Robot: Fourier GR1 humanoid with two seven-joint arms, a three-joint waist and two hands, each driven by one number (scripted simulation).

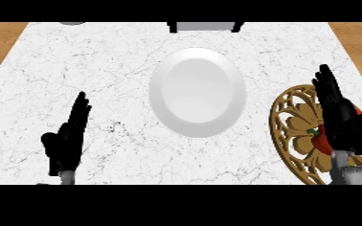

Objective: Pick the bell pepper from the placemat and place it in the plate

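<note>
Red bell pepper on placemat, beside right hand's straight fingers.

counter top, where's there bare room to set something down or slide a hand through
Bare marble runs across the counter between the left hand and the white plate, and along the far strip above the plate. A narrower lane lies between the plate and the gold placemat. The right edge is crowded: the right hand is over the placemat beside the red bell pepper.

Black hands (grey forearms)
</note>
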